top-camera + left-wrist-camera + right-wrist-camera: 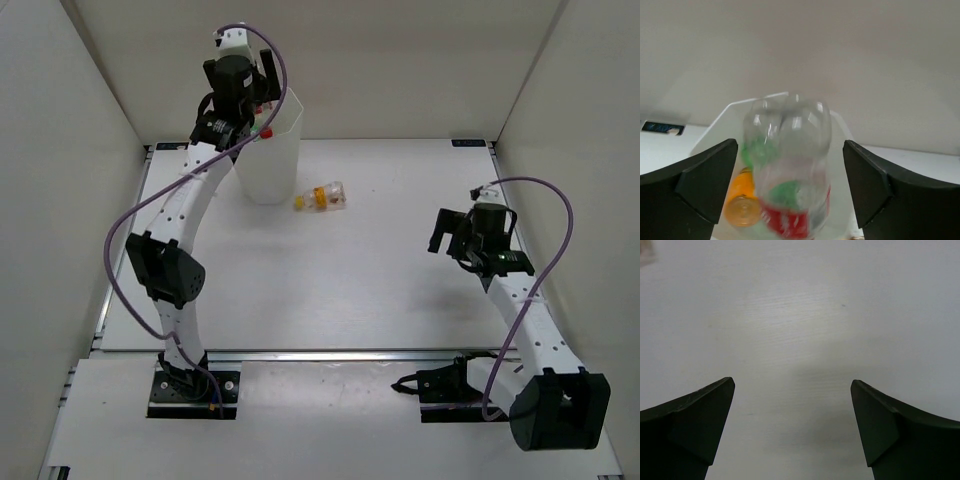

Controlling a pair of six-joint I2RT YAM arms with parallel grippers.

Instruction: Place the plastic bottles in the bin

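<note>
- The left gripper (790, 147) is pictured above the mouth of the bin (268, 172) with its jaws spread wide. A clear bottle with a red label (790, 172) is seen between them, base toward the wrist camera. A gap shows on either side, so nothing is gripped.
- That bottle is blurred and is judged to be dropping into the bin, where an orange bottle (742, 207) and a green bottle (759, 150) are lodged beneath it.
- The right gripper (792, 382) is shown over bare table (350, 290), jaws fully apart and empty.
- One bottle with a yellow-orange label (324, 196) is left on the table. It lies on its side just beside the bin, to the bin's right in the overhead view.
- Its long axis is laid roughly across the table, cap end toward the bin.
- It is found between the two grippers. From the left jaws it lies down, right and nearer the bases. From the right jaws it lies left and a little farther out.
- The left gripper is judged slightly the nearer, though it is raised over the rim. A grip across the narrow body would be called for.
</note>
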